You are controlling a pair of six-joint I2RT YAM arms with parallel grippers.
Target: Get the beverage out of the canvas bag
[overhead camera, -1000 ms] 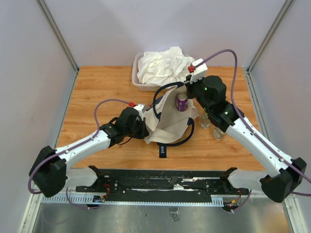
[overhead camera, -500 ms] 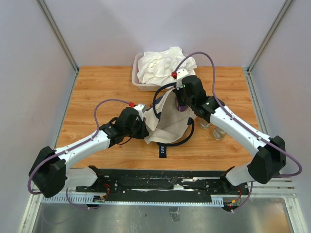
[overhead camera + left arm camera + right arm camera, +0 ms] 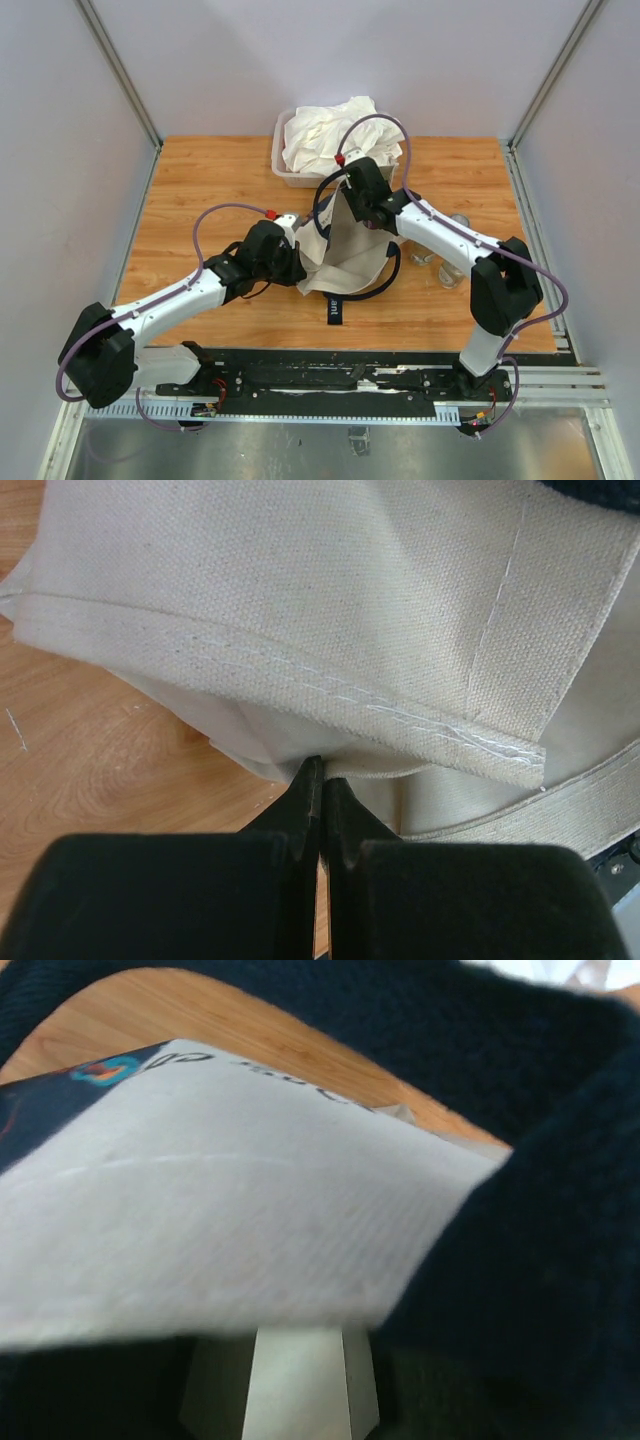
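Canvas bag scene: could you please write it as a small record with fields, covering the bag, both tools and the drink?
canvas bag: lying on table
left tool: shut, pinching the bag's edge
right tool: at the bag mouth; partly open
beverage: barely visible, the right arm covers the mouth
behind bag: tub holding white cloth

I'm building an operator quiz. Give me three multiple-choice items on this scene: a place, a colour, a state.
1. Where is the clear tub holding white cloth? A by the arm bases; B at the table's far edge, beyond the canvas bag; C at the left edge.
2. The bag's straps are: A red; B dark navy; C yellow.
3. The left gripper is: A wide open; B out of view; C shut on the bag's canvas.
Answers: B, the tub sits behind the bag; B, navy loops show; C, its wrist view shows it pinching fabric.
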